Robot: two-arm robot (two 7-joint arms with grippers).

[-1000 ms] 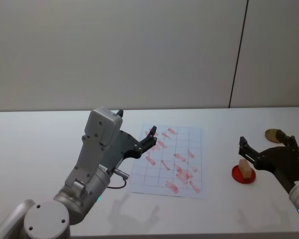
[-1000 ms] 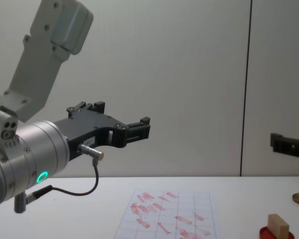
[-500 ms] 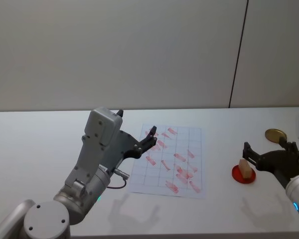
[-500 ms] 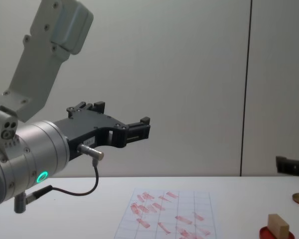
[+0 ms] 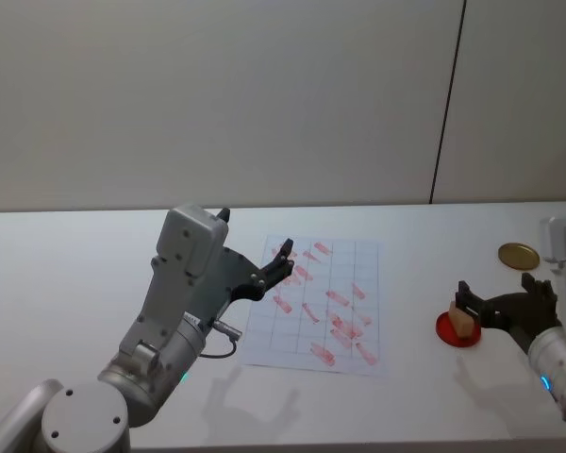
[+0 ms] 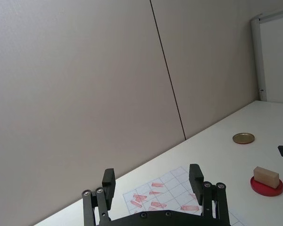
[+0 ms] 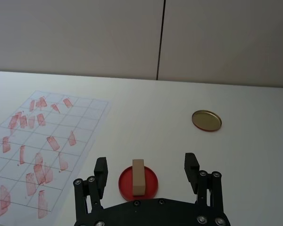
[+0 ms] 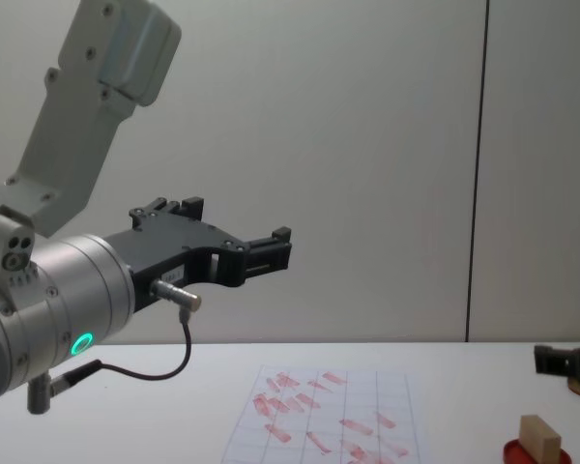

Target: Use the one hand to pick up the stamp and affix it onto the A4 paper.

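The stamp (image 5: 465,321), a small tan wooden block, stands on a round red ink pad (image 5: 450,333) at the right of the table. My right gripper (image 5: 505,293) hovers just above and slightly behind it, open. In the right wrist view the stamp (image 7: 138,176) lies between the spread fingers of that gripper (image 7: 145,163), untouched. The A4 paper (image 5: 307,326), a gridded sheet with red marks, lies at the table's middle. Raised above the paper's left edge, my left gripper (image 5: 285,260) is open and empty; the left wrist view shows it (image 6: 152,173) wide apart.
A round gold-brown disc (image 5: 519,254) lies behind the ink pad near the table's right rear. The white table (image 5: 75,274) runs wide to the left of the paper. A plain wall stands behind.
My right gripper has come down and drawn back toward me, now low over the stamp. The left arm, the stamp and the paper have stayed put.
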